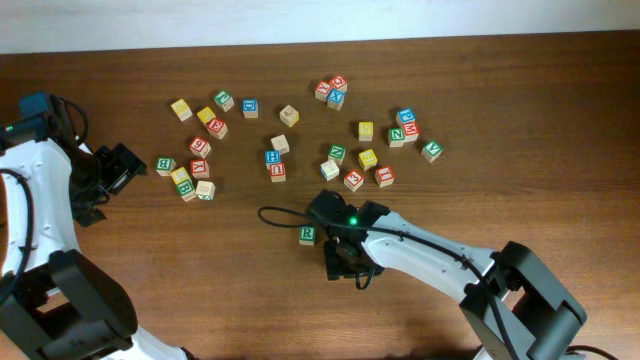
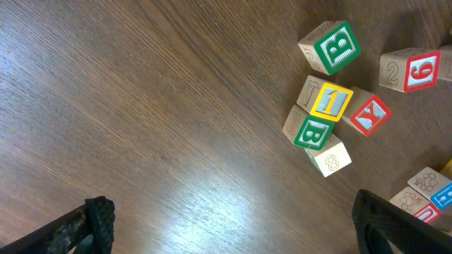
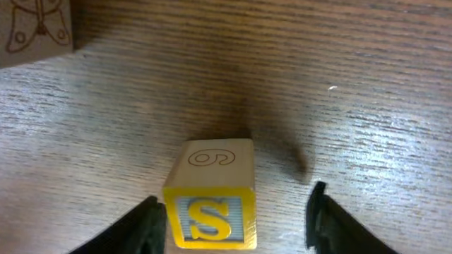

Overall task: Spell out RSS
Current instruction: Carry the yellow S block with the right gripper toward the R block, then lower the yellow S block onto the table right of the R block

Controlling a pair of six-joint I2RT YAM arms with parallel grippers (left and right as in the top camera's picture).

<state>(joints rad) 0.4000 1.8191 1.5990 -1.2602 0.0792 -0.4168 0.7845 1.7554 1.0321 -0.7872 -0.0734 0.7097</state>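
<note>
A green-and-white R cube (image 1: 306,235) sits on the table at front centre. Just right of it my right gripper (image 1: 345,262) points down and hides what is under it in the overhead view. In the right wrist view a yellow S cube (image 3: 210,204) stands on the wood between the open fingers of the right gripper (image 3: 236,222). The left finger is close to the cube and there is a gap on the right. Other yellow cubes (image 1: 368,158) lie in the scatter; I cannot read their letters. My left gripper (image 1: 115,170) is open and empty at the far left.
Several loose cubes are scattered across the back half of the table (image 1: 500,200). A cluster by the left gripper (image 2: 236,233) includes a green B cube (image 2: 332,46) and a yellow 1 cube (image 2: 330,101). A plain cube face with a butterfly drawing (image 3: 39,28) shows beyond the S cube.
</note>
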